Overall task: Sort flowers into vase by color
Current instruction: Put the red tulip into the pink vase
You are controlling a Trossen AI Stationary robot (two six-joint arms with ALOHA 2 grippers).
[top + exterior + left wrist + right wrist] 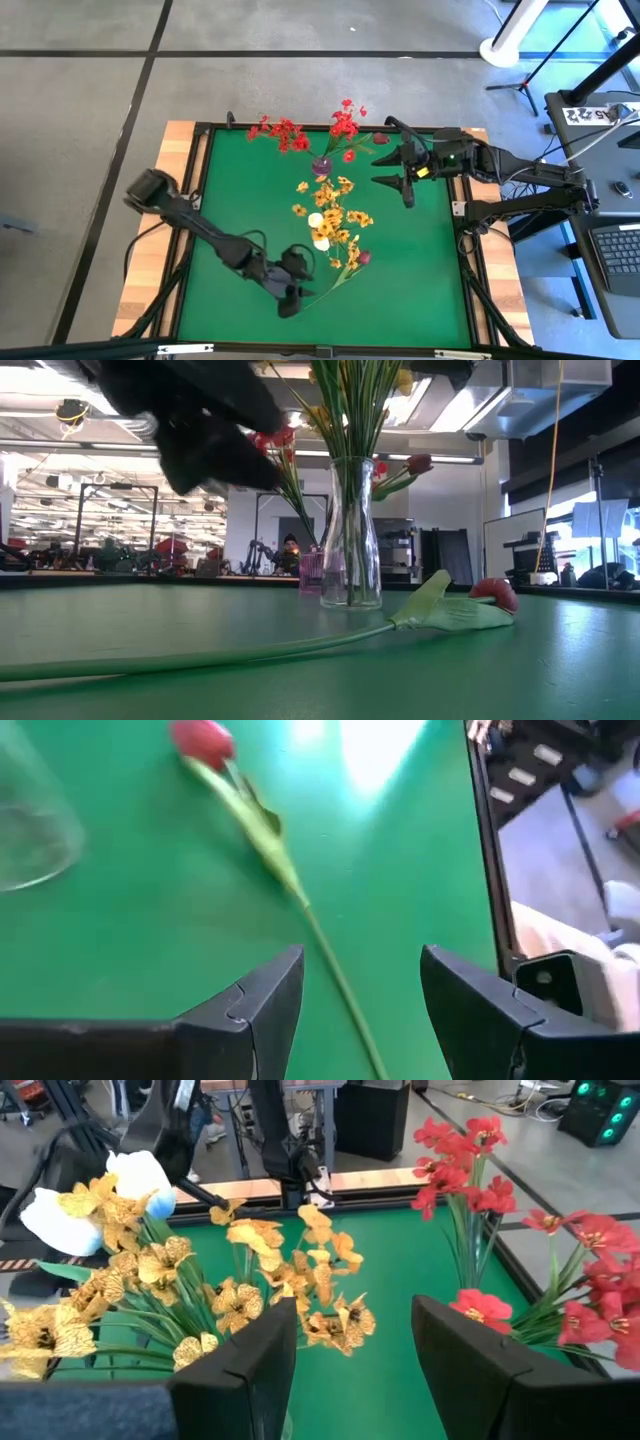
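Note:
A dark magenta tulip (363,257) lies flat on the green table, its stalk (340,982) running toward the near edge. My left gripper (298,290) is open and hovers above the stalk's lower end. Its fingers (262,1005) stand on either side of the stalk without touching it. A clear glass vase (350,530) at mid-table holds yellow-orange sprays (335,210) and white tulip buds (318,230). A purple vase (320,165) near the far edge holds red sprays (343,125). My right gripper (385,167) is open beside the red sprays, to their right.
Another dark magenta bud (380,138) shows beside the red sprays by the right gripper. The black frame (460,210) borders the table on all sides. Bare green surface (235,190) lies left of the vases and along the near right.

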